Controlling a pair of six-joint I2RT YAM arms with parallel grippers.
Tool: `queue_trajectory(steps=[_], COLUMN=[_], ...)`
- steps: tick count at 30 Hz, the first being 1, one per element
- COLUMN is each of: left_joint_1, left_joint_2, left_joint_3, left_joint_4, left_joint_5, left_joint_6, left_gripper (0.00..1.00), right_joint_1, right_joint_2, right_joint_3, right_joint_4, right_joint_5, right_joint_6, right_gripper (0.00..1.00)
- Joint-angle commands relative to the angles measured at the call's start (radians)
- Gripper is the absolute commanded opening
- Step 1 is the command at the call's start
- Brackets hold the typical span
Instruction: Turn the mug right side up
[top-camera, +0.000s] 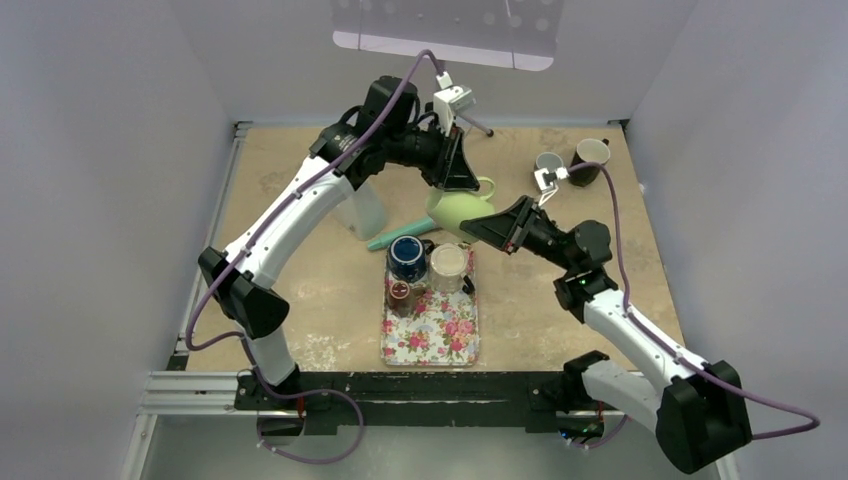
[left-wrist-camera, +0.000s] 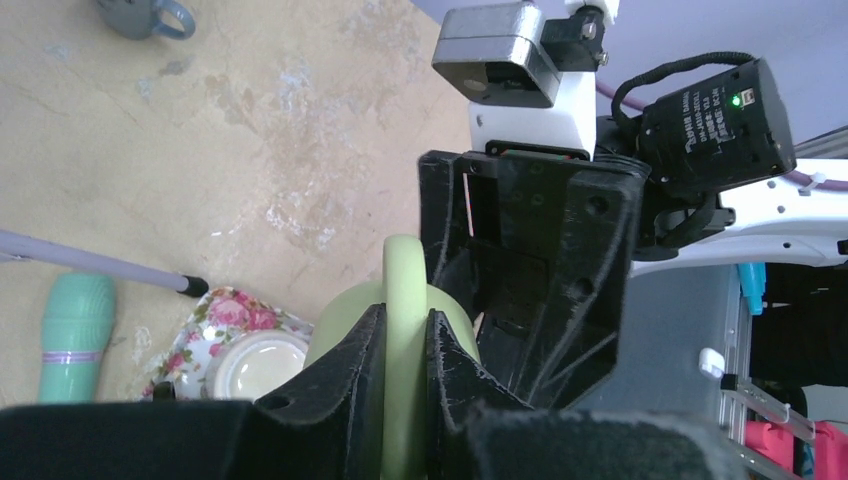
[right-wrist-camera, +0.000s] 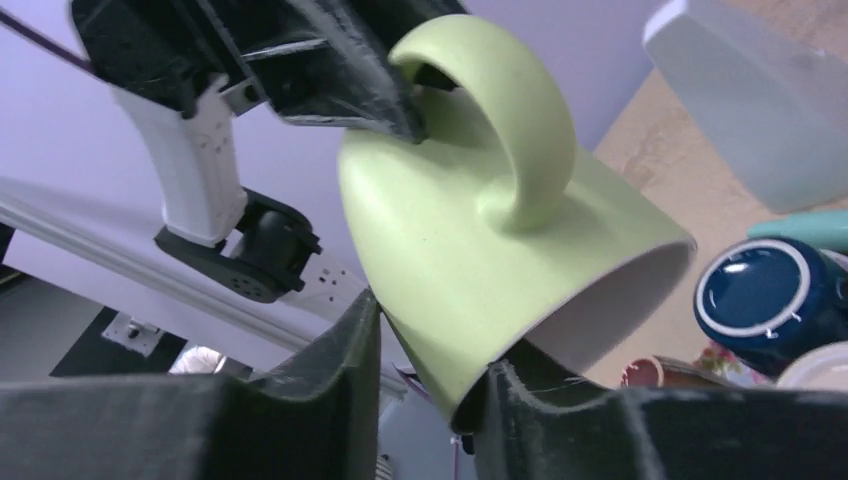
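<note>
The light green mug (top-camera: 452, 213) hangs in the air above the back of the floral tray (top-camera: 430, 338), tilted, its mouth facing down and toward the tray. My left gripper (top-camera: 458, 182) is shut on the mug's handle (left-wrist-camera: 405, 300), which stands squeezed between both fingers (left-wrist-camera: 350, 375). My right gripper (top-camera: 482, 228) is closing on the mug's wall at the rim. In the right wrist view one finger (right-wrist-camera: 345, 345) is outside the mug (right-wrist-camera: 450, 240) and the other is inside the mouth.
The tray holds a dark blue mug (top-camera: 407, 257), a cream cup (top-camera: 449, 262) and a small red-brown item (top-camera: 399, 291). A teal handle (top-camera: 395, 238) lies behind it. A translucent container (top-camera: 362, 212) stands left. A grey mug (top-camera: 549, 161) and a dark mug (top-camera: 590, 160) stand back right.
</note>
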Motion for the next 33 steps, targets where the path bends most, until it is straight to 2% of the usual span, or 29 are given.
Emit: queue_trajectory(steps=[1,2,3,4,5,7,9,11,13,16,23,30,33], left_joint_1=[-0.016,-0.014,-0.014,-0.014,-0.014,-0.013,-0.013,-0.014,-0.013,-0.016,-0.025,-0.075,-0.099], left_joint_2=[0.006,0.009,0.01,0.008,0.002,-0.018,-0.041,-0.066,-0.088,-0.127,-0.186,-0.251,-0.251], left_joint_3=[-0.027,-0.028,-0.028,-0.03,-0.034,-0.048,-0.057,-0.064,-0.08,-0.143,-0.27,-0.44,-0.467], left_joint_4=[0.067,0.061,0.046,0.031,0.019,-0.005,-0.028,-0.058,-0.081,-0.113,-0.271,-0.349,-0.363], left_joint_5=[0.057,0.049,0.036,0.011,-0.018,-0.083,-0.15,-0.205,-0.257,-0.273,-0.282,-0.334,-0.328], left_joint_6=[-0.067,-0.057,-0.039,-0.012,0.025,0.096,0.162,0.222,0.272,0.363,0.523,0.702,0.744], left_gripper=[0.0,0.0,0.07,0.24,0.45,0.73,0.85,0.93,0.95,0.95,0.93,0.88,0.85], right_joint_1=[0.015,0.016,0.016,0.015,0.013,0.005,0.002,-0.003,-0.013,-0.04,-0.146,-0.154,-0.156], right_joint_2=[-0.045,-0.066,-0.082,-0.099,-0.112,-0.117,-0.091,-0.037,0.041,0.181,0.519,0.779,0.868], right_joint_3=[0.087,0.121,0.156,0.199,0.245,0.348,0.438,0.525,0.597,0.669,0.838,0.987,1.031], right_joint_4=[0.07,-0.034,-0.168,-0.295,-0.444,-0.702,-0.936,-1.173,-1.317,-1.436,-1.482,-1.509,-1.508], right_joint_5=[0.062,0.072,0.099,0.14,0.195,0.313,0.438,0.576,0.713,0.821,0.824,0.832,0.848], right_joint_6=[-0.031,-0.09,-0.158,-0.252,-0.329,-0.466,-0.586,-0.679,-0.753,-0.845,-0.996,-1.074,-1.095], right_gripper=[0.14,0.01,0.0,0.0,0.0,0.0,0.0,0.0,0.0,0.0,0.0,0.0,0.0])
